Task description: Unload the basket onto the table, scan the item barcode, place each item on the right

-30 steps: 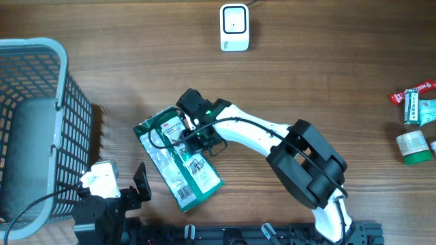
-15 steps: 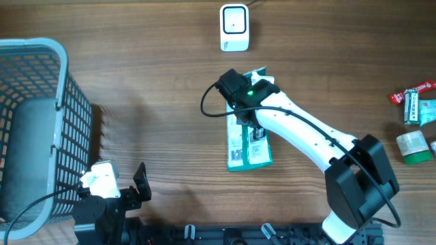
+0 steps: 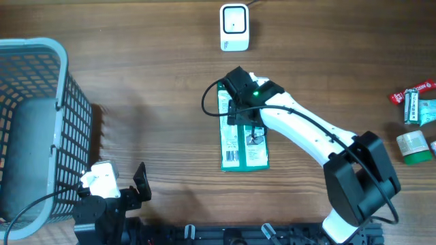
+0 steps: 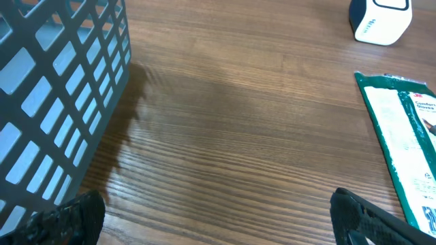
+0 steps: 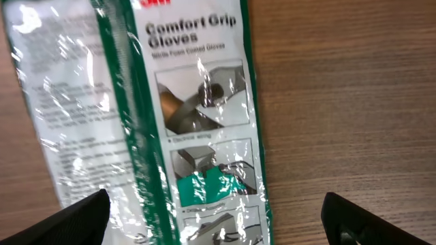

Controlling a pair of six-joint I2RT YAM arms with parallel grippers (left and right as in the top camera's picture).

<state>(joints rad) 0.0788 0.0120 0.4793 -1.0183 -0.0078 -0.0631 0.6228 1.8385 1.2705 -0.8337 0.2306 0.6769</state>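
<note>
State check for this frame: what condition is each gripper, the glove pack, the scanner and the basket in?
Green-and-white plastic glove pack: flat on the table, print up, not gripped.
Right gripper: open, above the pack.
Left gripper: open, empty, near the basket.
Grey plastic mesh basket: upright.
White scanner: upright on the table.
</note>
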